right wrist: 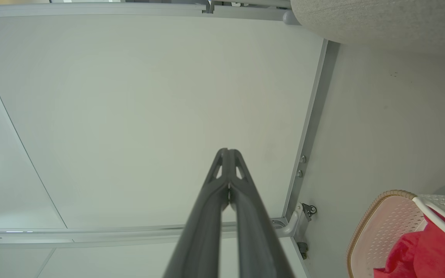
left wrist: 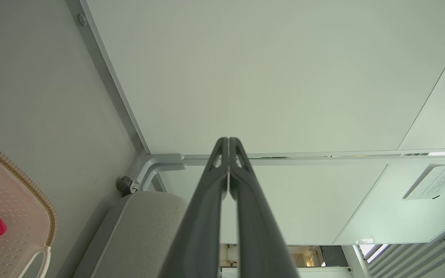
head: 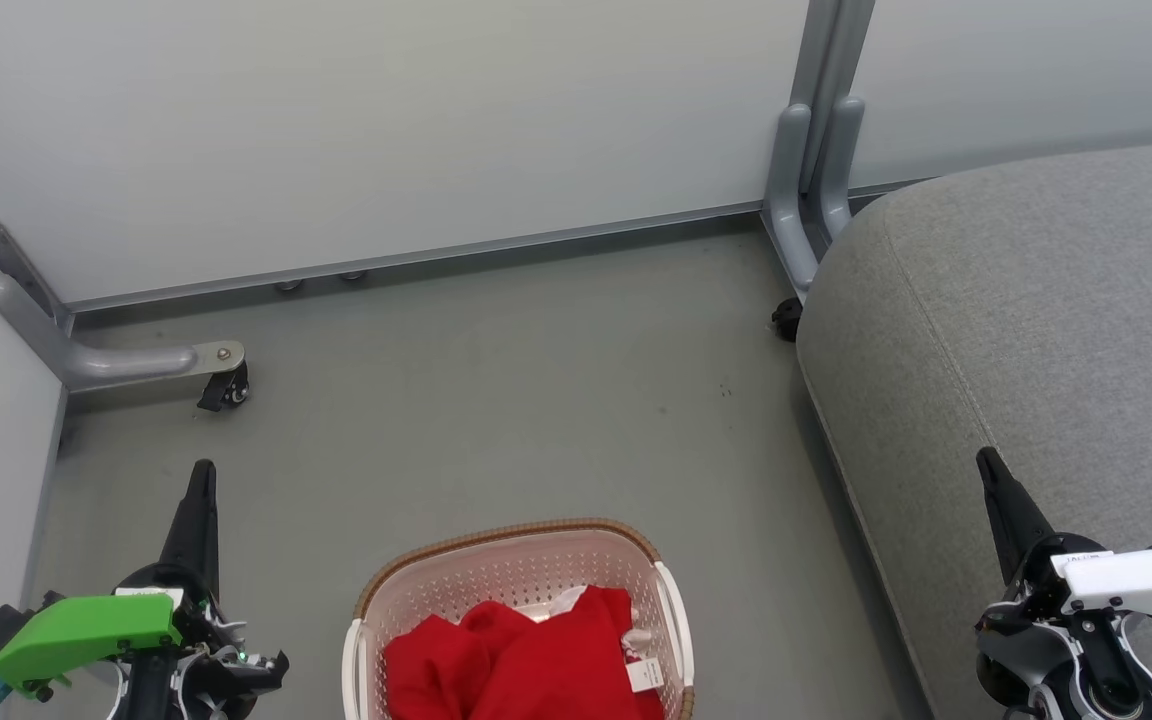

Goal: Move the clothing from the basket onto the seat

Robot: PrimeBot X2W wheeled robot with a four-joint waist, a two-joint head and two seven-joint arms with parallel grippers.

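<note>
- The left gripper (head: 202, 478) has its two fingers pressed together and holds nothing. It hangs low on the robot's left, beside the basket and apart from it, which reads as a rest pose before any reach.
- The right gripper (head: 988, 468) is likewise pressed together and empty. It hovers at the near edge of the seat (head: 1036, 300), the side where the clothes must end up.
- The basket (head: 506, 533) stands on the floor (head: 496, 400) between the two arms, so either arm could probably reach it.
- The clothing (head: 526, 660) lies heaped inside the basket, with none on the seat, so the task looks unstarted.
- Counts: two grippers, one basket, one seat, one white tag (head: 643, 676). The red heap cannot be split into separate garments from here.
</note>
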